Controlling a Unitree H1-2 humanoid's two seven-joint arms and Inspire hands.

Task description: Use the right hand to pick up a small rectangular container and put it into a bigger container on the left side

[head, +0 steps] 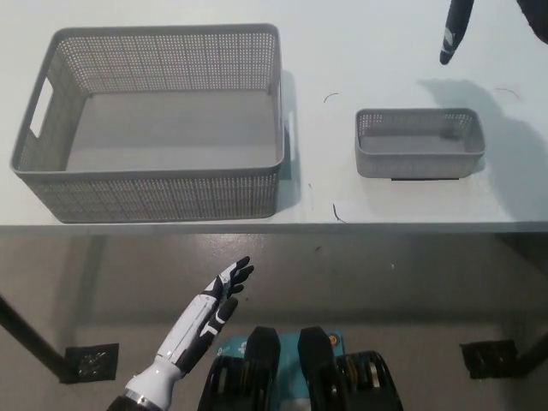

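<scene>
Looking down: a white table (402,205) fills the upper part of the head view, and below its front edge there is a grey floor (411,300).
Small container: the small rectangular container (419,143) is a grey perforated basket. It stands upright on the right half of the table, near the front edge. Nothing lies inside it, and nothing touches it.
Bigger container: the bigger container (154,184) is a grey perforated basket of the same kind, with a handle slot in its left wall. It stands on the left half of the table, well apart from the small one. Its bottom is bare.
Right hand: only a part of the right hand (456,30) shows, at the top right of the picture. It is black, it points downward, and it is above the table behind the small rectangular container, apart from it. A soft shadow lies on the table just around the far right side of the small basket. I cannot tell whether its fingers are spread or clenched, because most of the hand is outside the picture. It holds nothing that I can see.
Left hand: the left hand (218,295) is white with dark fingertips. It rests low in the picture, over the floor and below the table edge. Its fingers are released and a little spread, and it grasps nothing.
Marks: some thin dark lines (336,211) show on the table between the two baskets.
</scene>
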